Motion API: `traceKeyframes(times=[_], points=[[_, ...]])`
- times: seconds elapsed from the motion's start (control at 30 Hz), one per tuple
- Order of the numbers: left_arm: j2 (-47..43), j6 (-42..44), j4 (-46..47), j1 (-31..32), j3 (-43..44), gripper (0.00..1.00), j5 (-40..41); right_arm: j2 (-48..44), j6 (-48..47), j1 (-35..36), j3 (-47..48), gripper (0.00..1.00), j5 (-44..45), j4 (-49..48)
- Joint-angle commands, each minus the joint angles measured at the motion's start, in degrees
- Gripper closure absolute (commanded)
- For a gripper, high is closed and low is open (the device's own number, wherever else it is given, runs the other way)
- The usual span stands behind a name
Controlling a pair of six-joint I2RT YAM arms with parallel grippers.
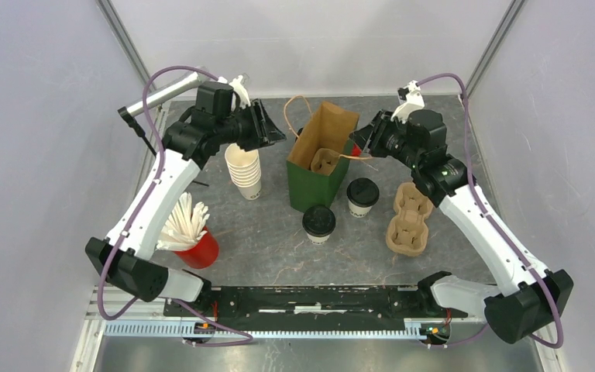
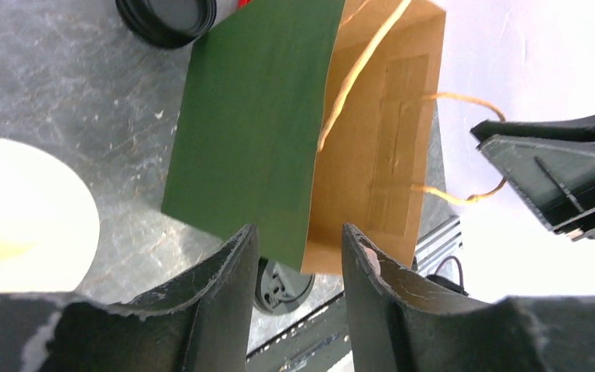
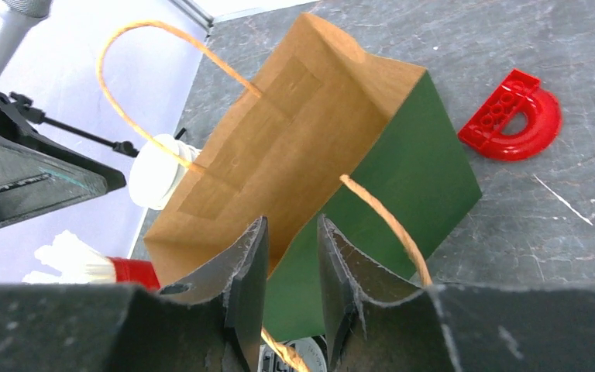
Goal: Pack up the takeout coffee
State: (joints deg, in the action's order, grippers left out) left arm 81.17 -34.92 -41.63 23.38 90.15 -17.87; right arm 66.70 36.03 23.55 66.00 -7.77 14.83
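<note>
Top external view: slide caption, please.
Left gripper and right gripper flank the green bag; both lidded coffee cups stand outside it.

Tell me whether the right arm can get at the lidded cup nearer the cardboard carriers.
Probably yes. The right gripper hangs open at the rim of the bag; that cup stands apart in front of it, lid uncovered, nothing in between.

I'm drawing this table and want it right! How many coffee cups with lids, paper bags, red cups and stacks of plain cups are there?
Lidded coffee cups: 2
Green paper bag: 1
Red cup of white sticks: 1
Stack of lidless cups: 1
Total: 5
</note>
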Motion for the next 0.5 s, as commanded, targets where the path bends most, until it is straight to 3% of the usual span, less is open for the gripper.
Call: traceKeyframes(times=[0.0, 0.13, 0.33, 0.47], points=[[-6.6, 0.8, -6.5, 0.1, -0.3, 0.48, 1.0, -2.4, -0.4, -0.2, 4.0, 0.63, -4.2, -2.9], [-11.3, -6.7, -6.4, 0.1, -4.0, 0.37, 0.8, -3.6, 1.3, -0.1, 4.1, 0.61, -4.9, -7.9], [-13.4, -18.8, -2.2, 0.6, -8.6, 0.36, -2.5, -6.0, 0.9, -0.1, 3.6, 0.51, -3.9, -16.2], [-11.6, -21.7, -0.9, 1.4, -9.3, 0.33, -2.1, -5.9, -3.6, -0.2, 6.3, 0.39, 1.2, -10.9]])
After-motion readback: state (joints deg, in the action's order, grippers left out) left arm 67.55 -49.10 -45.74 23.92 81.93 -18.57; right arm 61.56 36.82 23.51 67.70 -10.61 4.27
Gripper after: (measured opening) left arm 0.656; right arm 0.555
